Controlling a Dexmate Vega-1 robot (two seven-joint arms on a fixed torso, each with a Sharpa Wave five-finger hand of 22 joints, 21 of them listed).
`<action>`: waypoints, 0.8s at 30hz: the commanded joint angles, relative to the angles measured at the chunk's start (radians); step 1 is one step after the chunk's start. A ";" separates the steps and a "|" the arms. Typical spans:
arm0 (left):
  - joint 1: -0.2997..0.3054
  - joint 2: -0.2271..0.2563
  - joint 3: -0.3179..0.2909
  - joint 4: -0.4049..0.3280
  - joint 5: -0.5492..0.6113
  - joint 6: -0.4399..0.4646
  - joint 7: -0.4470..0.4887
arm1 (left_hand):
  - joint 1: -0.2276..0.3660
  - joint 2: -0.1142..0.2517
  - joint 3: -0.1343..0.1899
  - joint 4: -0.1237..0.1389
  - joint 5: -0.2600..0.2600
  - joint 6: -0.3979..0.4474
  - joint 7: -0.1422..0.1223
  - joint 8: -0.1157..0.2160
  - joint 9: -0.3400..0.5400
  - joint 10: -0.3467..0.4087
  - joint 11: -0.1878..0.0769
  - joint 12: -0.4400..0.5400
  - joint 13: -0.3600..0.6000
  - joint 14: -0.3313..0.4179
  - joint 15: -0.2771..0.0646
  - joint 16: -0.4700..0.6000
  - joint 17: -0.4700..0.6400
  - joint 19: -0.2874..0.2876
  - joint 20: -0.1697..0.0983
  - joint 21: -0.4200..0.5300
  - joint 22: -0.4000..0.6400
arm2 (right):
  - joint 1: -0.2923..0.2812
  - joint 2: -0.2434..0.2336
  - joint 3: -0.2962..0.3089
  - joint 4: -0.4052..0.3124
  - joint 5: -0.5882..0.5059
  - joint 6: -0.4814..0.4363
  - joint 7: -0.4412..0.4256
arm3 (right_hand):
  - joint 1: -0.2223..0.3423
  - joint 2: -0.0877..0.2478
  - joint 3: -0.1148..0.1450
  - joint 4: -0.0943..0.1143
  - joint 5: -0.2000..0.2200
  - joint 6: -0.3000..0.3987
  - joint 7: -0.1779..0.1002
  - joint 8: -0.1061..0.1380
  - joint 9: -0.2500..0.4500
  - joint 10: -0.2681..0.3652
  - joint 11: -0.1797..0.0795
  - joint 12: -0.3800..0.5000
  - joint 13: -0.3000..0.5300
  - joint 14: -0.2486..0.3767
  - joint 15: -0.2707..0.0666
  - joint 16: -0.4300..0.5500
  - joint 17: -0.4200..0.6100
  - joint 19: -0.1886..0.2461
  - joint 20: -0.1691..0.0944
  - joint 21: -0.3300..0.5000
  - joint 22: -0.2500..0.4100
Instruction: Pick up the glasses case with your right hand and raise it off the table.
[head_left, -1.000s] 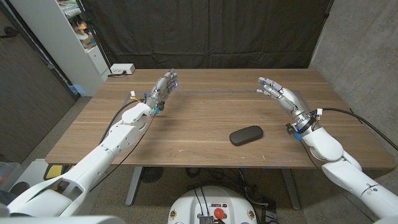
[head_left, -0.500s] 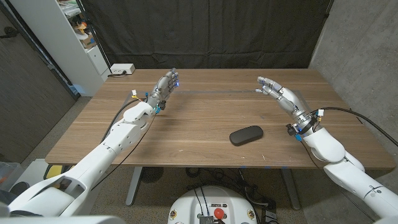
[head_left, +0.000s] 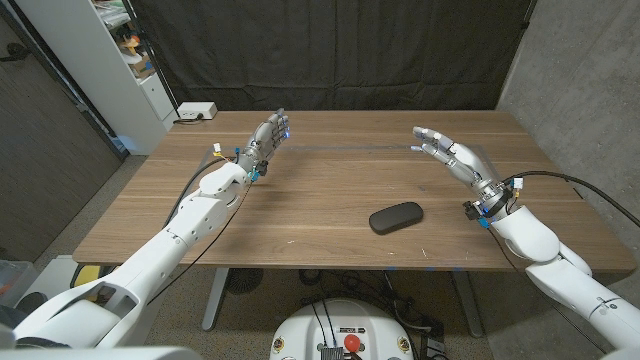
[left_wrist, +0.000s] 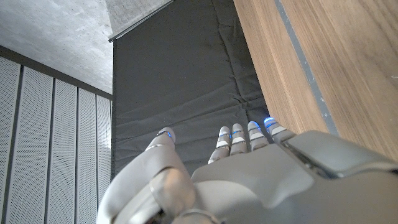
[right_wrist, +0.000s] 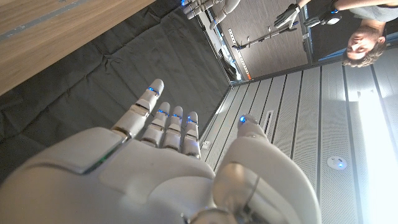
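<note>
Nothing done yet: glasses case (head_left: 396, 217) lies on bench (head_left: 300, 215); right hand (head_left: 449, 152), released, fingers spread, hovers well beyond case; reach, grasp, lift remain

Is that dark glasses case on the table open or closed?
Closed: the glasses case lies flat on the table as one smooth oval, no lid raised.

a white box (head_left: 195, 111) sits at the wooden table's (head_left: 320, 215) far left corner, beside a white shelf unit (head_left: 105, 60).
</note>
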 joint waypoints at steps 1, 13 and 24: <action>0.013 0.007 0.000 -0.025 0.002 0.010 0.014 | 0.006 0.008 0.002 -0.004 0.001 0.005 0.008 -0.003 0.004 0.002 0.003 0.003 0.001 0.005 0.002 0.002 0.004 -0.002 0.009 0.004 0.003 | 0.013 0.006 0.014 0.046 -0.073 0.057 -0.012 | 0.004 -0.011 0.001 -0.006 0.008 0.009 -0.008 0.001 0.002 0.006 -0.004 0.001 0.000 0.006 -0.010 0.001 0.003 0.011 -0.004 0.001 0.002; 0.021 0.008 0.002 -0.042 0.002 0.009 0.017 | 0.005 0.008 0.002 -0.005 0.001 0.005 0.008 -0.004 0.004 0.002 0.003 0.003 0.001 0.006 0.002 0.002 0.004 -0.002 0.009 0.004 0.003 | 0.028 0.021 0.046 0.075 -0.217 0.110 -0.061 | 0.007 -0.016 0.000 -0.011 0.011 0.000 -0.014 -0.003 0.002 0.006 -0.006 0.000 0.000 0.006 -0.015 -0.001 0.002 0.015 -0.007 0.001 0.002; 0.038 0.017 -0.004 -0.065 0.001 0.005 0.024 | 0.005 0.009 0.002 -0.007 0.001 0.005 0.008 -0.004 0.004 0.002 0.003 0.003 0.001 0.006 0.001 0.001 0.004 -0.003 0.010 0.003 0.003 | 0.022 0.024 0.087 0.071 -0.343 0.136 -0.112 | 0.012 -0.020 0.001 -0.017 0.015 -0.007 -0.016 -0.005 0.003 0.004 -0.008 -0.002 0.001 0.003 -0.016 -0.003 0.001 0.014 -0.010 0.000 0.002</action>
